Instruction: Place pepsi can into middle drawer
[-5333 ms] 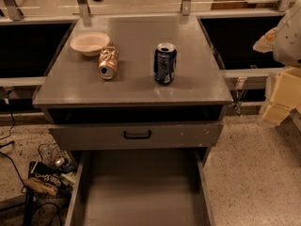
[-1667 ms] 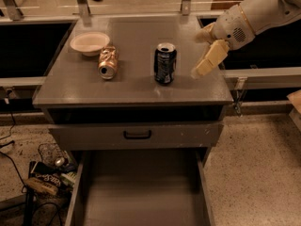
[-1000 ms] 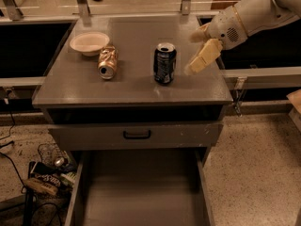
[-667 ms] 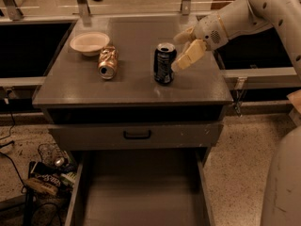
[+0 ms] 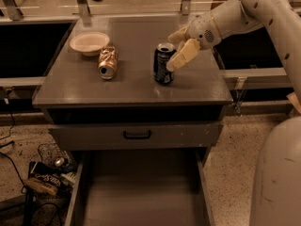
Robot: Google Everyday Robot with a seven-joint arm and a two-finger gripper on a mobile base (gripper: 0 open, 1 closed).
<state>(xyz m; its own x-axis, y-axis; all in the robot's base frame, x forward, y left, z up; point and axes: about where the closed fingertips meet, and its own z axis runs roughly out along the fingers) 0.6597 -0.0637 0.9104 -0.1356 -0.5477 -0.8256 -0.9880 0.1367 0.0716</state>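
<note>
**Open gripper closing in on the Pepsi can**

The gripper [image 5: 173, 51] sits at the right side of the pepsi can [image 5: 162, 66]. Its two tan fingers [image 5: 186, 53] are spread apart, one by the can's rim and the other slanting down across its right flank. The jaws look released, not clamped, and I cannot tell whether either finger already touches the metal. The pale arm reaches in from the upper right, which suits a sideways grasp on an upright can.

The can stands upright on the cabinet top [image 5: 131, 86], near the middle and towards the right. Well apart to its left, a copper-gold can [image 5: 108, 63] lies on its side, just beside a white bowl [image 5: 89, 43]. Both are clear of the approach.

Below the top is a grey drawer front [image 5: 136, 134] with a black handle. Under it the middle drawer [image 5: 141, 194] is pulled out with its flat floor exposed, ready to receive the can from above. The grasp is the step in hand; lifting and lowering are not yet done.
</note>
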